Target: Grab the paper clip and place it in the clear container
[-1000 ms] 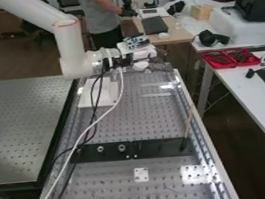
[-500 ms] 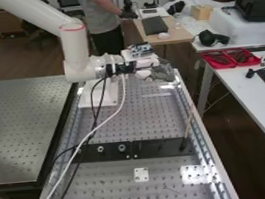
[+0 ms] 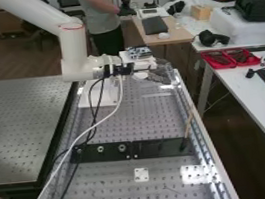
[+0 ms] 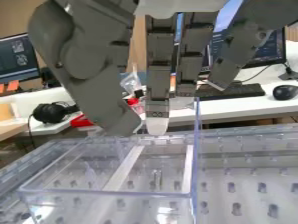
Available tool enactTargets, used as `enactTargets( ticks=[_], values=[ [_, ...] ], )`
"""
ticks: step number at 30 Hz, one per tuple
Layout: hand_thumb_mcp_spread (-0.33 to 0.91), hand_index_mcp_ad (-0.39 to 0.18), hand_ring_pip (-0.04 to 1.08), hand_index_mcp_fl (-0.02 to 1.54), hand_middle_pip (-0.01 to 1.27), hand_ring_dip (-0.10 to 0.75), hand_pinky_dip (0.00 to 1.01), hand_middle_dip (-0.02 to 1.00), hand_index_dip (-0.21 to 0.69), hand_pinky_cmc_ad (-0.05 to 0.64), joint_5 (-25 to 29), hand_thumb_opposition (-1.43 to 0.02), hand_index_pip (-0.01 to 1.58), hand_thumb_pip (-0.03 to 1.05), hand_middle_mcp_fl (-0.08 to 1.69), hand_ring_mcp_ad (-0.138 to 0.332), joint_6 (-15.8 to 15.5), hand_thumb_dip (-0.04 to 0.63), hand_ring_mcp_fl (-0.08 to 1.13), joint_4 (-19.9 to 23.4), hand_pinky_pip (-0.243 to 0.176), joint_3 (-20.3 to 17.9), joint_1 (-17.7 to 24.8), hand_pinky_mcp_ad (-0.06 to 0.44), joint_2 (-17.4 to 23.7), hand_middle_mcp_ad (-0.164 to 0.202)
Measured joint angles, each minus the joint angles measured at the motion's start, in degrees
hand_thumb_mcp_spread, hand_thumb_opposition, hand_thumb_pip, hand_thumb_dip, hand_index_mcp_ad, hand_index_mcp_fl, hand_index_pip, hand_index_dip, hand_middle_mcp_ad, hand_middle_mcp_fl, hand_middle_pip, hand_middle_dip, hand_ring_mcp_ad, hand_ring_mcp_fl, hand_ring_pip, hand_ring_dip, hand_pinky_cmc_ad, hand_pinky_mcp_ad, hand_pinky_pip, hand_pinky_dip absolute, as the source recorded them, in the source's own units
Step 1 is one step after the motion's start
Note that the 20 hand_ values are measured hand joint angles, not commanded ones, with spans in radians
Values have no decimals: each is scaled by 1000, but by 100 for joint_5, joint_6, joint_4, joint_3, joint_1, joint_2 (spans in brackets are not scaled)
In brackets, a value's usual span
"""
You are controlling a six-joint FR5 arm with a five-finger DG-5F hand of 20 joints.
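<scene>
Perforated bench [image 3: 148, 123]; hand [image 3: 160, 76] upper centre of high view, released, fingers straight near container [image 4: 106, 191]; clip [image 4: 157, 179] visible through clear wall.

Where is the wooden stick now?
In the high view, the stick slants near the right edge of the bench, at the right end of the black strip.

Legible text, labels, brands, numbers or signs: none noted in either view.
</scene>
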Motion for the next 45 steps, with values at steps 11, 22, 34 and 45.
enactTargets(
  ticks=[11,22,34,45],
  values=[
    [436,-188,325,42,588,377,333,583,-188,412,153,-822,354,768,463,56,10,290,164,71,-26,-481,-109,248,1033,28],
    [372,-175,276,325,290,365,475,583,-182,398,891,-794,150,627,468,98,-168,283,136,-592,-33,-800,-217,278,2274,26],
    [367,-175,171,501,154,361,538,585,-91,410,1644,-787,101,506,466,113,-414,250,182,-1433,-28,-1027,-530,328,3453,24],
    [367,-173,134,538,126,347,543,552,-26,431,1733,-789,87,461,461,113,-617,204,201,-1828,3,-916,-802,347,3683,24]
  ],
)
